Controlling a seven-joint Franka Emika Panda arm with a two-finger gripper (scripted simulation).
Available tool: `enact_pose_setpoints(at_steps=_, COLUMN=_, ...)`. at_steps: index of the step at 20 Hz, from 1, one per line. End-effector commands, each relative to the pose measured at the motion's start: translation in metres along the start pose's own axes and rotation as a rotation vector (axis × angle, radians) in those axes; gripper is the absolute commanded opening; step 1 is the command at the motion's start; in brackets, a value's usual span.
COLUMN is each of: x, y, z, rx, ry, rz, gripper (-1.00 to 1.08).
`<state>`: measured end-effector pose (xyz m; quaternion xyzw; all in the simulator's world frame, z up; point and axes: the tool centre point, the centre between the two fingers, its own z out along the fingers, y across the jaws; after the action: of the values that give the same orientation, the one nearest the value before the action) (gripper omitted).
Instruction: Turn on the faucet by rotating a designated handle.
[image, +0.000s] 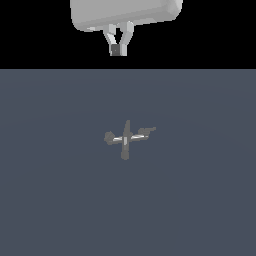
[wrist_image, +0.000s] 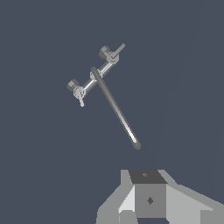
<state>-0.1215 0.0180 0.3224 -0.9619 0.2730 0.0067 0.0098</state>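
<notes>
Exterior view, left to right: the faucet (image: 125, 139) sits mid-floor, well below and apart from the gripper (image: 118, 49). On its left arm end is a rounder knob (image: 108, 137); the spout (image: 126, 131) is at centre; on the right end is the handle (image: 147, 132) w/ a thin lever bar. The gripper's fingers converge at the tips, touching or nearly so (holding nothing). Likely rigid metal, small, prob. slick; it should pivot stiffly. Best contact: the lever bar near its tip, pushed sideways rather than pinched.
</notes>
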Motion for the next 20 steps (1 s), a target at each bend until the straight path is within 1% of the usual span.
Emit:
enact_pose_setpoints(at_steps=1, x=0.013, y=-0.008, z=0.016, rx=0.001, ry=0.002, rz=0.050, gripper=-1.00)
enact_pose_setpoints(at_steps=11, x=0.067, y=-0.032, z=0.078, rx=0.001, ry=0.006, rz=0.240, gripper=-1.00)
enact_pose_setpoints(at_steps=20, x=0.121, y=-0.043, z=0.133, rx=-0.002, ry=0.012, rz=0.414, gripper=-1.00)
